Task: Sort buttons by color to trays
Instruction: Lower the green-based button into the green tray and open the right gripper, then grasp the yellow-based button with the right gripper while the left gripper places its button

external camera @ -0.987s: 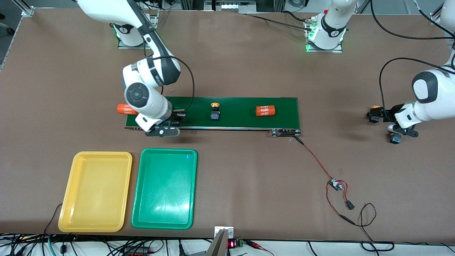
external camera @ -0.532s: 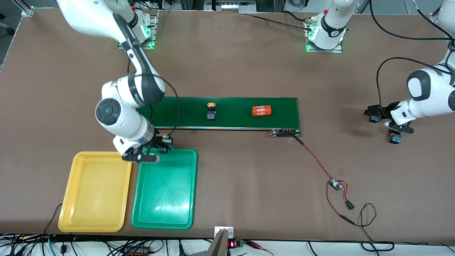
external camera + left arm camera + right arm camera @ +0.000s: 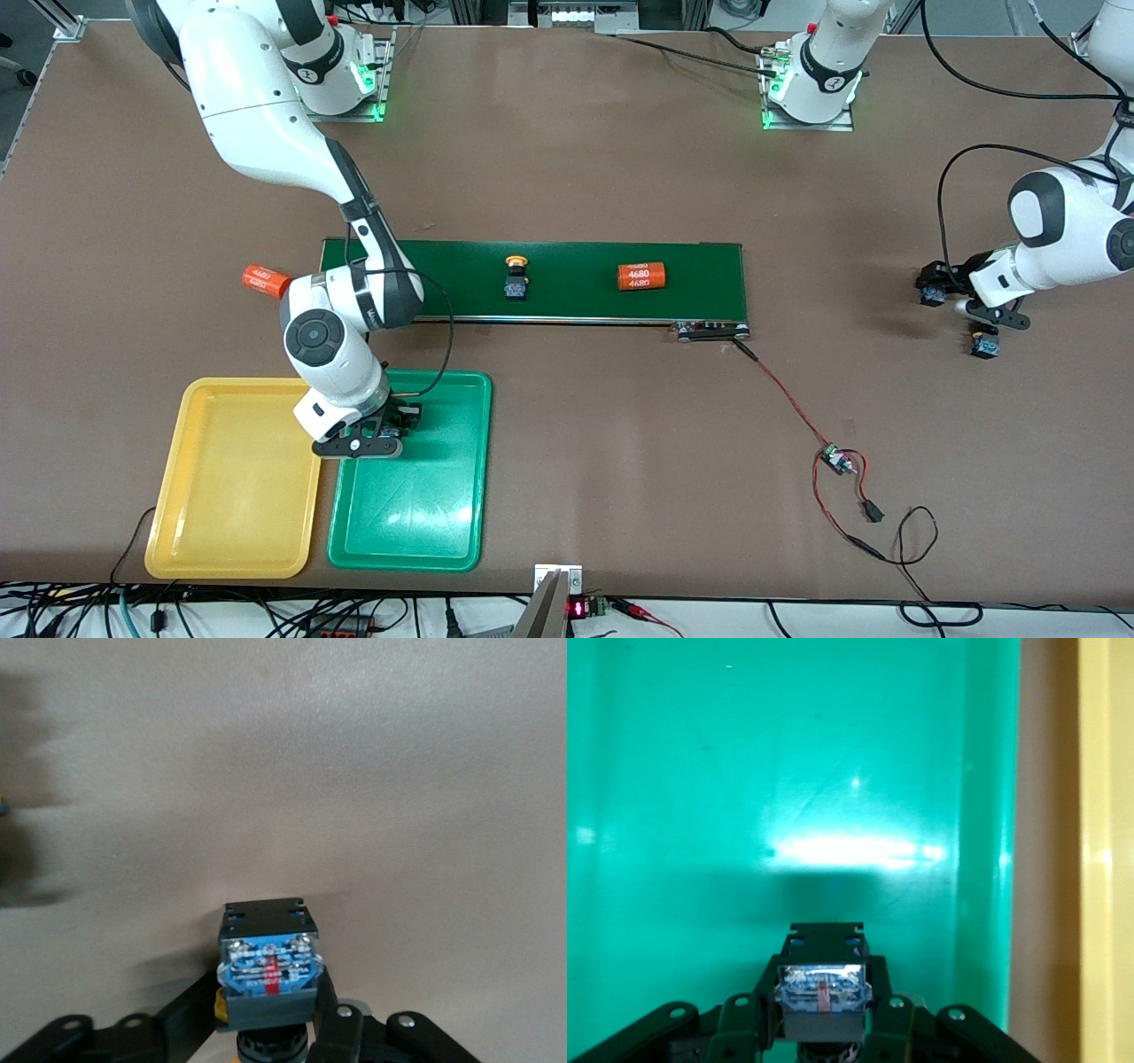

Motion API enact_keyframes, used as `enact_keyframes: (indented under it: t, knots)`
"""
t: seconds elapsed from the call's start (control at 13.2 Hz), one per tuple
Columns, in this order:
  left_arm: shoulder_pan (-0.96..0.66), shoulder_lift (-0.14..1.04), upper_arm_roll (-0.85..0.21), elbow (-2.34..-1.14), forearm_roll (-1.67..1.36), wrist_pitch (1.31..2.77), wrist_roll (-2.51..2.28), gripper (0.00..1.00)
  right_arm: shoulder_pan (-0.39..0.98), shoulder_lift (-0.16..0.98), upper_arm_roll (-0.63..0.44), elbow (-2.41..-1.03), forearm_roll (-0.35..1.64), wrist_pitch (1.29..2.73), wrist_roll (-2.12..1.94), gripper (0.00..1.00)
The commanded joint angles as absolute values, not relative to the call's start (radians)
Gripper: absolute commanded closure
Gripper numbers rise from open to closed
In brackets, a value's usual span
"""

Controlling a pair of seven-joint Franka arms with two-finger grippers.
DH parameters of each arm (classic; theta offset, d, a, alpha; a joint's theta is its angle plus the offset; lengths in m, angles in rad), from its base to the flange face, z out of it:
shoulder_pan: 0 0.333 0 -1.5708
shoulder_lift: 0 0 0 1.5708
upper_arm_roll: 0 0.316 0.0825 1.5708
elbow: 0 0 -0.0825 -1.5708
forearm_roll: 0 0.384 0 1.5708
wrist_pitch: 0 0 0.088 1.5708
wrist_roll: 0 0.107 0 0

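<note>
My right gripper (image 3: 399, 424) (image 3: 824, 1010) hangs low over the green tray (image 3: 416, 505) (image 3: 788, 771), at the end nearest the belt, shut on a button (image 3: 409, 415) (image 3: 822, 983) whose cap is hidden. The yellow tray (image 3: 235, 478) (image 3: 1103, 859) lies beside it. A yellow-capped button (image 3: 515, 275) stands on the conveyor belt (image 3: 576, 301). At the left arm's end of the table, my left gripper (image 3: 930, 292) (image 3: 268, 997) is closing on a yellow button (image 3: 266, 952) down at the tabletop. Another button (image 3: 983, 343) sits on the table just nearer the camera.
One orange cylinder (image 3: 640, 276) rides on the belt; a second (image 3: 266, 281) lies on the table off the belt's end by the right arm. A red wire with a small circuit board (image 3: 833, 461) trails from the belt's other end toward the camera.
The right arm carried its button from the belt to over the green tray. The left gripper began closing on its button. The belt's button and cylinders shifted toward the right arm's end; one cylinder left the belt.
</note>
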State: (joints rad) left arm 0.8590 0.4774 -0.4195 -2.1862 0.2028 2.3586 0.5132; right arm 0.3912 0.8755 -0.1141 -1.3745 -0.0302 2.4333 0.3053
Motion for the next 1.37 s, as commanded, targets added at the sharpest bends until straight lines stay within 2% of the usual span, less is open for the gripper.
enact_keyframes:
  t: [0.0,0.08,0.15,0.23,0.3,0.46,0.61,0.99,1.14,1.29]
  knots:
    - [0.851,0.442,-0.429,-2.192,0.227,2.327,0.506,1.0,0.384,0.897,-0.115,-1.353,-0.052,2.43,0.287,0.82]
    - [0.848,0.425,-0.433,-2.191,0.227,2.313,0.506,1.0,0.382,0.903,-0.115,-1.356,-0.052,2.433,0.285,0.81]
    - [0.826,0.407,-0.434,-2.187,0.227,2.298,0.499,1.0,0.382,0.91,-0.115,-1.356,-0.052,2.433,0.285,0.68]
    - [0.801,0.387,-0.434,-2.177,0.227,2.283,0.494,1.0,0.373,0.913,-0.115,-1.356,-0.049,2.445,0.287,0.06]
    - [0.77,0.365,-0.434,-2.174,0.226,2.264,0.491,1.0,0.367,0.904,-0.115,-1.356,-0.051,2.471,0.276,0.0]
    - [0.706,0.324,-0.436,-2.168,0.224,2.253,0.448,1.0,0.368,0.867,-0.115,-1.35,-0.043,2.456,0.275,0.0]
    - [0.643,0.29,-0.44,-2.168,0.222,2.237,0.395,1.0,0.38,0.833,-0.115,-1.348,-0.041,2.381,0.281,0.0]
    - [0.413,0.196,-0.445,-2.166,0.209,2.152,0.143,1.0,0.383,0.669,-0.077,-1.356,-0.003,2.026,0.302,0.0]
    - [0.382,0.186,-0.498,-2.164,0.207,2.152,0.095,1.0,0.385,0.638,-0.048,-1.361,0.032,1.916,0.357,0.0]
    - [0.377,0.186,-0.567,-2.164,0.146,2.154,0.04,1.0,0.387,0.603,-0.011,-1.397,0.037,1.887,0.399,0.0]
